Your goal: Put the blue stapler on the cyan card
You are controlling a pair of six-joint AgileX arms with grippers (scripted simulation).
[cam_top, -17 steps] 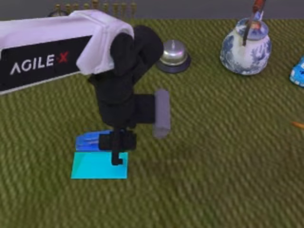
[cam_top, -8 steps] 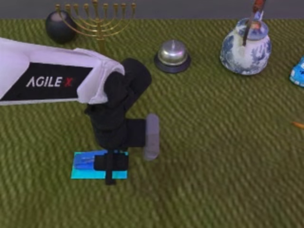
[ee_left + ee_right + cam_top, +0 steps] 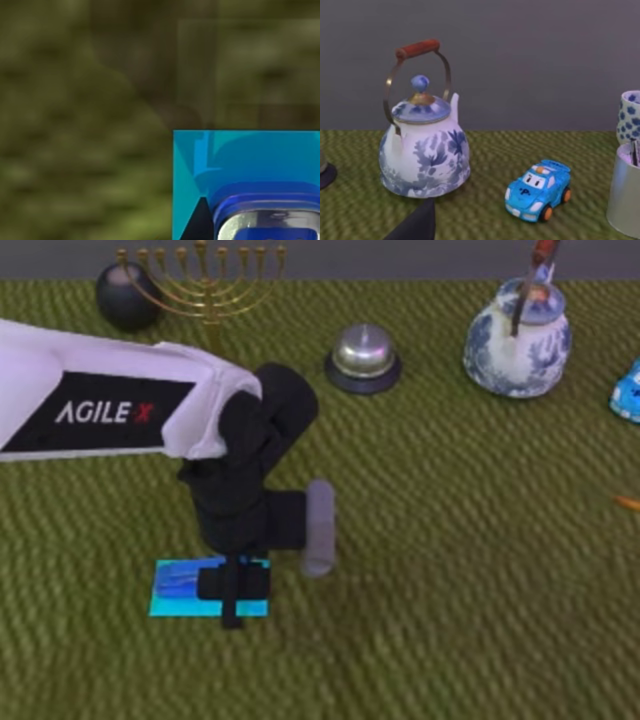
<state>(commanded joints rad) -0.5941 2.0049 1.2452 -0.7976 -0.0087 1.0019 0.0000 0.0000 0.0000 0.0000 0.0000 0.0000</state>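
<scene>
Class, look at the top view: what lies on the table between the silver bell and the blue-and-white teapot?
Nothing: in the top view only bare green cloth separates the silver bell and the teapot.

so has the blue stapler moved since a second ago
Yes. In the top view the blue stapler lay just beyond the cyan card's far edge a second ago; now it lies on the card, under the left gripper, farther from the silver bell.
</scene>
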